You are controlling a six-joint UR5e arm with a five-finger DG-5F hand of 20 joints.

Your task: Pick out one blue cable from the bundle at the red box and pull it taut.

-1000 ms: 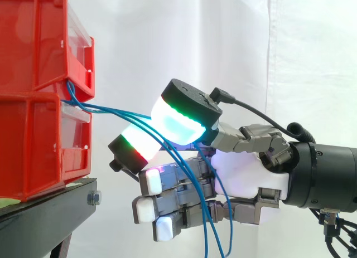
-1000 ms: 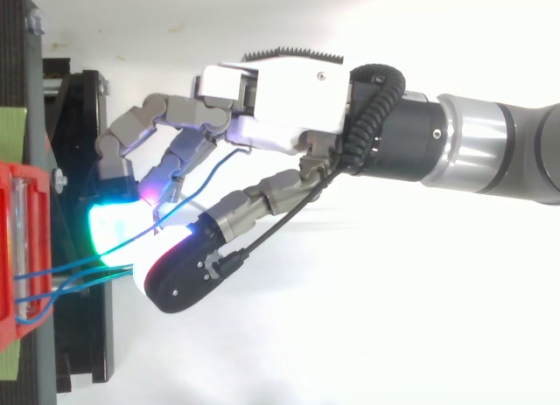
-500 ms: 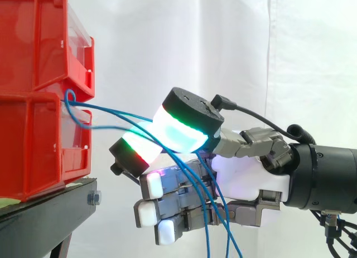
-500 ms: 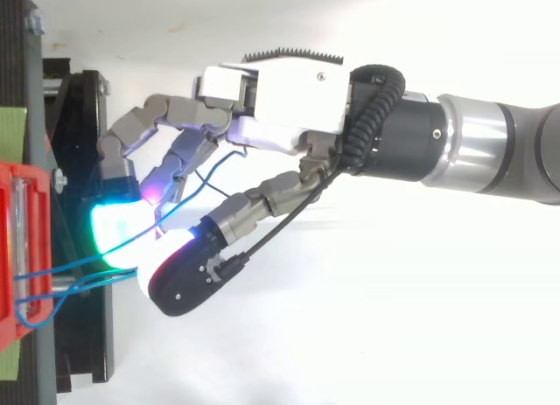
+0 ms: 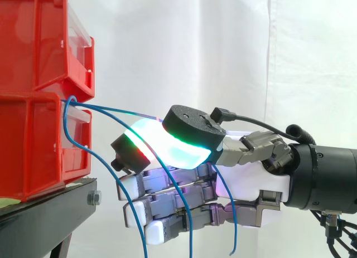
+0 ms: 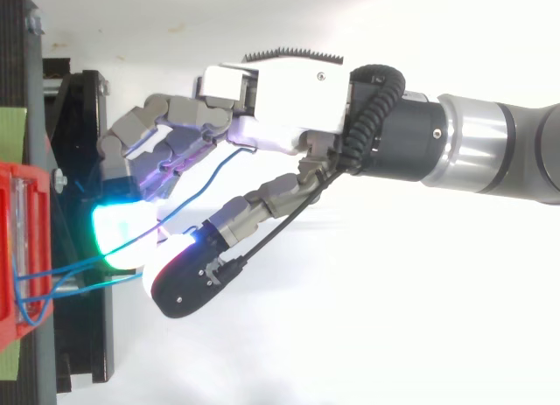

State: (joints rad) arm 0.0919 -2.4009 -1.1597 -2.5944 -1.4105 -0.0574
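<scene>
Side view: pinching, between thumb and finger pads of the hand (image 5: pixel 251 180), a blue cable (image 5: pixel 106 108) strung across to the red box (image 5: pixel 39 96); slack strands (image 5: pixel 64 124) drooping beside. Grasp apparently made, pull pending. Next: hold firm, draw away from the box until straight.

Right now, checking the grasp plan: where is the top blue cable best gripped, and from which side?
Probably its straight stretch between the red bins and the hand, coming level from the right: there the top blue cable runs clear of the drooping cables, with open space around it. The hand's pads seem to pinch it there.
</scene>
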